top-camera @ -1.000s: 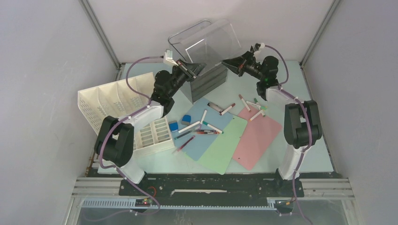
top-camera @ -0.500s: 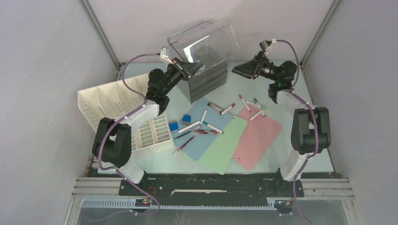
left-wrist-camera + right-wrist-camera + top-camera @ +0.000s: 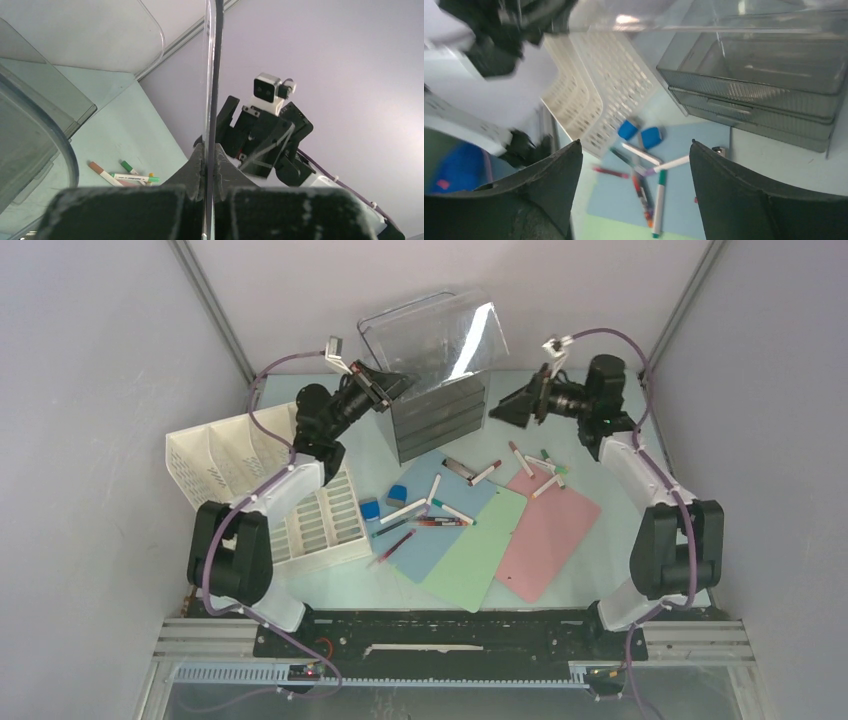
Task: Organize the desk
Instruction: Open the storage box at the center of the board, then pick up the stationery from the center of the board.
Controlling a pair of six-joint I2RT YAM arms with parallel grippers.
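The desk (image 3: pixel 630 550) is a pale mint-green top strewn with markers (image 3: pixel 440 510) and three coloured sheets. A clear plastic drawer (image 3: pixel 435 332) hangs tilted over the grey drawer box (image 3: pixel 440 422) at the back. My left gripper (image 3: pixel 386 386) is shut on that drawer's left wall; in the left wrist view the thin clear wall (image 3: pixel 210 75) runs straight between the closed jaws of the left gripper (image 3: pixel 209 150). My right gripper (image 3: pixel 498 410) stands open to the right of the box, apart from the drawer. In its own view the right gripper (image 3: pixel 635 145) holds nothing.
A white slotted file rack (image 3: pixel 235 455) and a white compartment tray (image 3: pixel 322 530) stand at the left. Two blue erasers (image 3: pixel 384 500) lie beside the blue sheet (image 3: pixel 430 545). Green (image 3: pixel 470 562) and pink (image 3: pixel 550 530) sheets overlap toward the right.
My right gripper opened, let go of the clear drawer and drew back to the right. My left gripper shifted left and up, still gripping the drawer.
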